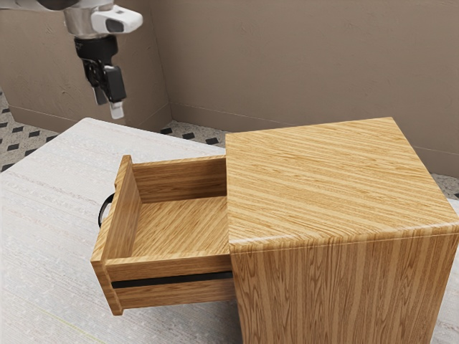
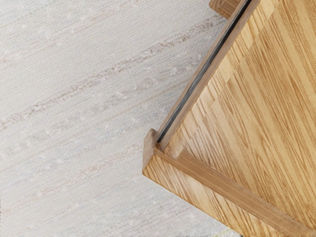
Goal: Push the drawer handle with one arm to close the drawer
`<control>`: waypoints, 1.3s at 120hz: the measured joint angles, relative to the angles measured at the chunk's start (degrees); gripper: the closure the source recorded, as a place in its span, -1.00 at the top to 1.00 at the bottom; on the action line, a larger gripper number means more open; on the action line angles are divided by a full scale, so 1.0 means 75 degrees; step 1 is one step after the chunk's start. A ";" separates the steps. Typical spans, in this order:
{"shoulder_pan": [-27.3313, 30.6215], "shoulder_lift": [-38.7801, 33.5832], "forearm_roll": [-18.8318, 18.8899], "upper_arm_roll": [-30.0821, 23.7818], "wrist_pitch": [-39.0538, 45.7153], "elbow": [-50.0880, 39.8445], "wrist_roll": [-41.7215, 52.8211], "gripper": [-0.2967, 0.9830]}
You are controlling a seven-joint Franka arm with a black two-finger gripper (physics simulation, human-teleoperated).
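From where I stand, the pale desk (image 1: 43, 193) carries a wooden cabinet (image 1: 315, 179), its drawer (image 1: 165, 269) pulled well out. The arm (image 1: 122, 19) holds its claw (image 1: 108, 105) above the desk, well apart from the drawer, fingers spread with nothing between them. The black handle (image 1: 100, 214) sits on the drawer's outer face. Coming down too far inward, the claw could strike the front panel's top edge or drop inside the drawer. An off-centre push might twist the drawer and bind it; spread fingertips could slip off the curved handle.
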 joint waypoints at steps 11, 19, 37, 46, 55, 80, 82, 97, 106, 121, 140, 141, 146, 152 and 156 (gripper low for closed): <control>-0.0008 -0.0001 0.0001 0.0000 -0.0036 -0.0003 0.0339 0.54; -0.0028 0.0000 0.0001 0.0000 -0.0054 -0.0004 0.0555 0.54; -0.0033 -0.0526 -0.0013 -0.0024 -0.0105 0.0394 0.1307 0.53; 0.0085 -0.1444 0.0133 -0.0406 -0.0279 0.0507 0.1728 0.54; -0.0095 -0.2165 0.0207 -0.0369 -0.0667 0.0334 0.2186 0.53; 0.0468 -0.1199 0.0322 0.0097 -0.1171 -0.0680 0.3249 0.11; 0.0480 -0.1269 0.0330 0.0099 -0.1101 -0.0935 0.3318 0.04; 0.0460 -0.2140 0.0354 0.0093 -0.0020 -0.3267 0.3752 -0.34; 0.0402 -0.3027 0.0327 0.0100 0.0647 -0.4500 0.3960 -0.47; 0.0173 -0.3390 0.0190 0.0094 0.1832 -0.5652 0.4253 -0.58; 0.0022 -0.3536 0.0101 0.0090 0.2825 -0.6263 0.4545 -0.65; 0.0013 -0.3571 0.0089 0.0089 0.2860 -0.6306 0.4558 -0.65; -0.0018 -0.3736 0.0029 0.0083 0.3014 -0.6495 0.4620 -0.66; -0.0096 -0.3934 -0.0026 0.0071 0.3161 -0.6722 0.4674 -0.67; -0.0143 -0.4024 -0.0073 0.0065 0.3240 -0.6837 0.4707 -0.67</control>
